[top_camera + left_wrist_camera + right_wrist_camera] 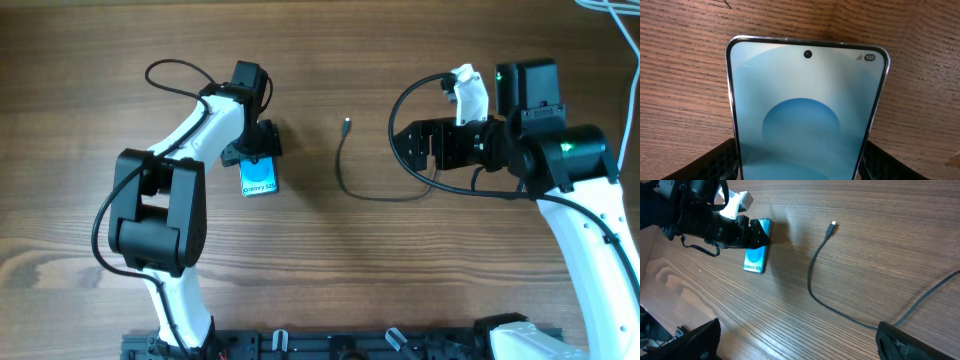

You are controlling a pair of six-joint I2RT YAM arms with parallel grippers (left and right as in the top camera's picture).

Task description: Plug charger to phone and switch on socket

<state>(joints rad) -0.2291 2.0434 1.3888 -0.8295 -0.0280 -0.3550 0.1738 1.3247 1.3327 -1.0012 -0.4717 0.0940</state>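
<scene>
Left gripper [258, 158] clamps phone [805, 120] at its edges; right gripper [398, 145] gapes near charger [341, 172].

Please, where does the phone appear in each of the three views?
Overhead: the phone lies left of centre.
Left wrist: it fills the middle of the picture.
Right wrist: it is at the upper left.
Shared landmark: the left claw, astride its middle.
</scene>
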